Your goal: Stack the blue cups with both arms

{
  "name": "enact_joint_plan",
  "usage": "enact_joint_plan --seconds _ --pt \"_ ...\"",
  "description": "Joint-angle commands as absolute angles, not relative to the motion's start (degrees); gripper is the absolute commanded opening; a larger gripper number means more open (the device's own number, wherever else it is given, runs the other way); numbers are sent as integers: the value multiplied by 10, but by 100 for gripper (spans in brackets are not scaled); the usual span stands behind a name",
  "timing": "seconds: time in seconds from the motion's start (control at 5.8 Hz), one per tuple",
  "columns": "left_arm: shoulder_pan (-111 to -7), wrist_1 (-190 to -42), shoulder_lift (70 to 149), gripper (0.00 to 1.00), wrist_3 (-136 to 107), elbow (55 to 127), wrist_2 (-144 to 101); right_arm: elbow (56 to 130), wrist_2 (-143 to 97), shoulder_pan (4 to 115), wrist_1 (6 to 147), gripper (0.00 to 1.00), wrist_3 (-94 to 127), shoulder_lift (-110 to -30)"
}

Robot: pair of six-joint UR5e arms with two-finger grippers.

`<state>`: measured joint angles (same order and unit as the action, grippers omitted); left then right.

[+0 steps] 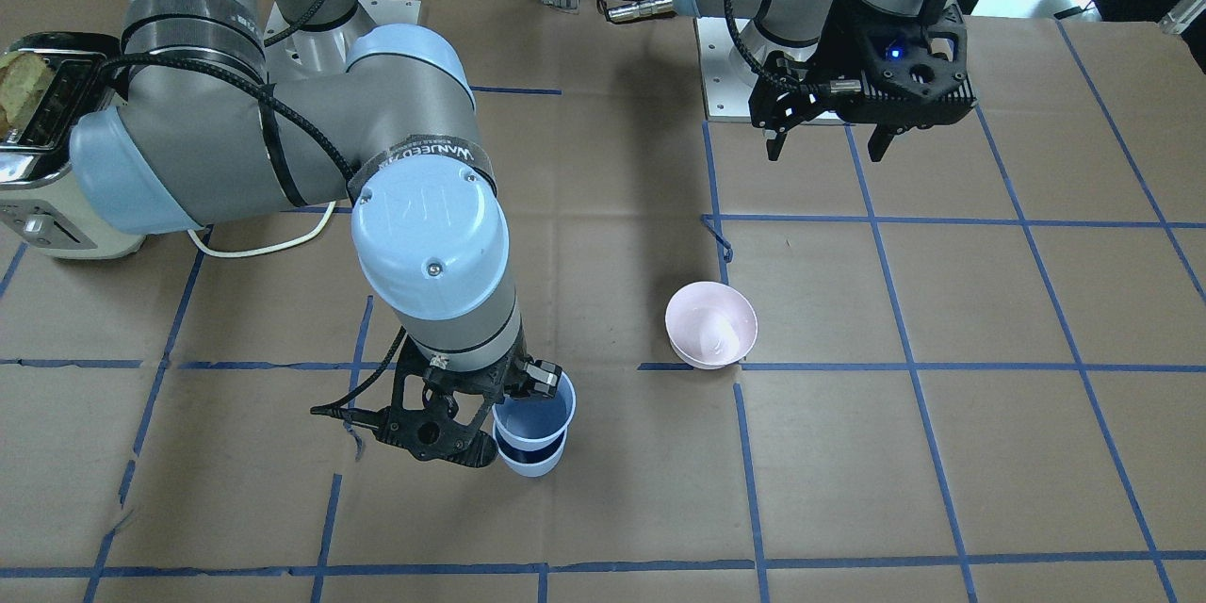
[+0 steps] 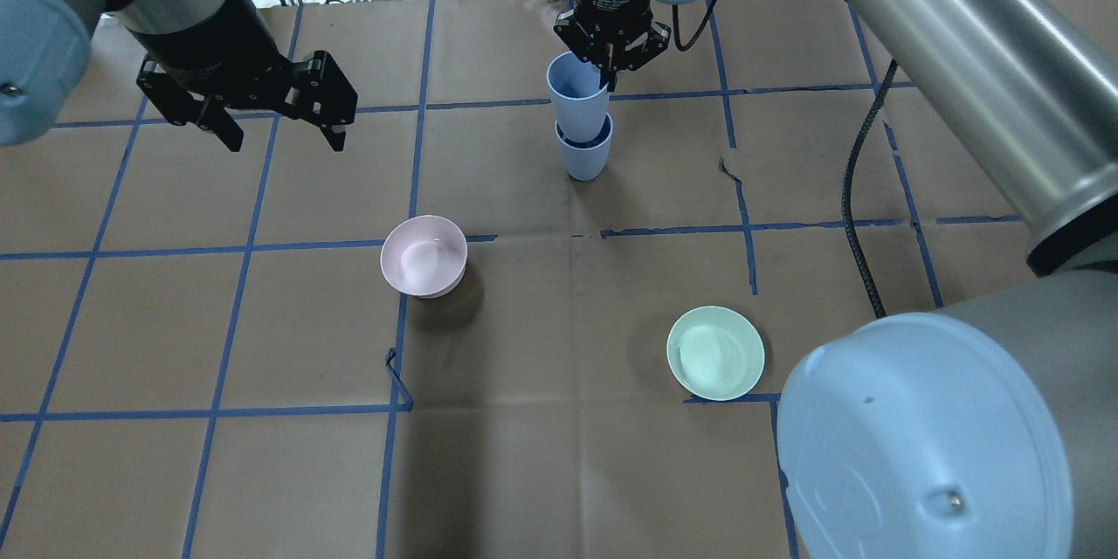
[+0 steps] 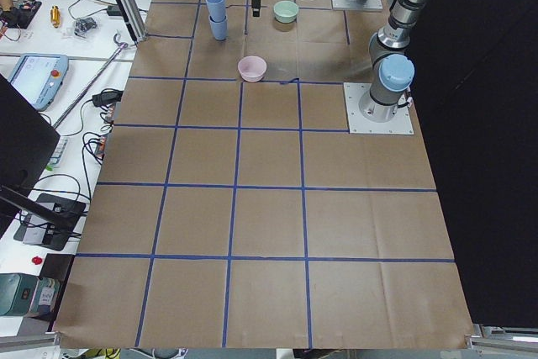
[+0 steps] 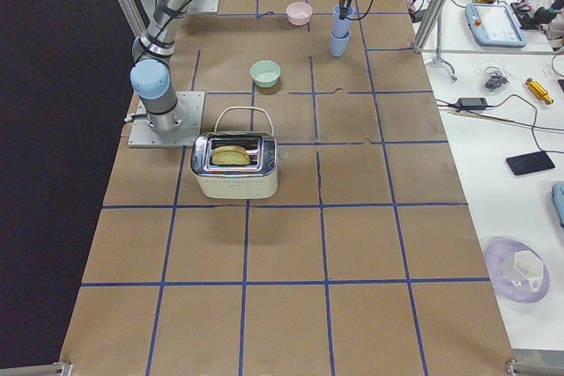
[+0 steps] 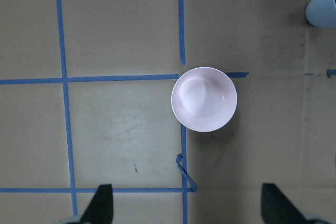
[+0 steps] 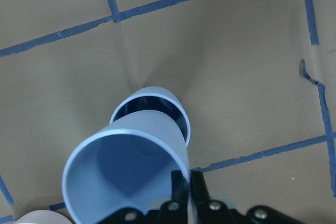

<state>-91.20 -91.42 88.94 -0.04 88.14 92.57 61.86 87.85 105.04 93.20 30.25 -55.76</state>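
Two blue cups are at the far middle of the table. The lower cup (image 2: 583, 159) stands on the paper. The upper cup (image 2: 576, 90) sits tilted with its base inside the lower one. My right gripper (image 2: 607, 70) is shut on the upper cup's rim; the right wrist view shows its fingers (image 6: 184, 192) pinching the rim of that cup (image 6: 126, 177) above the lower cup (image 6: 157, 103). My left gripper (image 2: 286, 140) is open and empty, hanging above the table to the left of the cups, over the pink bowl (image 5: 203, 99).
A pale pink bowl (image 2: 424, 255) sits left of centre and a mint-green bowl (image 2: 715, 352) sits nearer on the right. A toaster (image 1: 47, 141) with bread stands beside the right arm's base. Blue tape lines grid the brown paper.
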Motion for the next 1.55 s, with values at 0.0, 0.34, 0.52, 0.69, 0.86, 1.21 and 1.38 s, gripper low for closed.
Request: enact_joint_plan --seconds 0.0,0.34,0.52,0.69,0.86,1.21,1.38 --pt "-911 -913 889 100 -1 881 926 620 878 1049 935 100 299 -558" --pt "-911 -913 889 100 -1 881 926 581 882 1033 917 100 294 -590" --pt "-911 -913 889 100 -1 881 926 589 889 1007 859 100 247 -631" --pt "-911 -913 889 100 -1 881 926 594 889 966 791 100 203 -662" --pt "-911 -914 889 100 3 882 923 632 891 931 754 100 133 -704" --pt "-910 -918 891 100 5 883 900 798 888 904 791 100 109 -826" --pt "-910 -918 890 100 4 882 901 872 891 904 871 100 110 -864"
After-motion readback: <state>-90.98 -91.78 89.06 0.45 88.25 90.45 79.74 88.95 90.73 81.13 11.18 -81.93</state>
